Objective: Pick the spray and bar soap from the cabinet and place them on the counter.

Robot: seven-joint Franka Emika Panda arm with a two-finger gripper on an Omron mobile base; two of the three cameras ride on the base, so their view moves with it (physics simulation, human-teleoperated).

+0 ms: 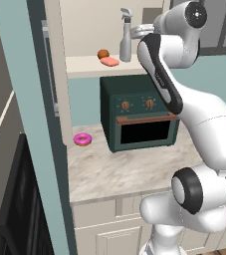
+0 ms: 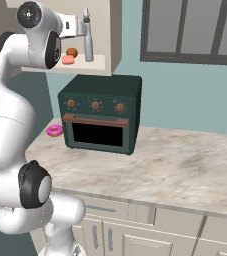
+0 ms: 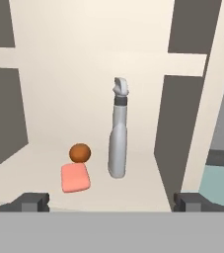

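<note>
1. Hand view: the gripper (image 3: 108,202) stands wide apart and bare, its two dark fingertips (image 3: 30,201) level at the front edge of the cabinet shelf (image 3: 148,190), facing in.
2. Spray (image 3: 118,133) upright on the shelf straight ahead, near the middle, clear of both tips; bar soap (image 3: 75,177) flat just to its left, nearer the front edge; a small orange-brown ball (image 3: 80,152) touching the soap's far end.
3. Left base view: the cabinet (image 1: 59,74) is open; the hand is raised to shelf height beside the spray (image 1: 125,37).
4. Below, on the counter (image 1: 129,172): a dark-green oven (image 1: 139,112) against the back wall; a pink donut (image 1: 82,139) near its left side, apart from it.
</note>
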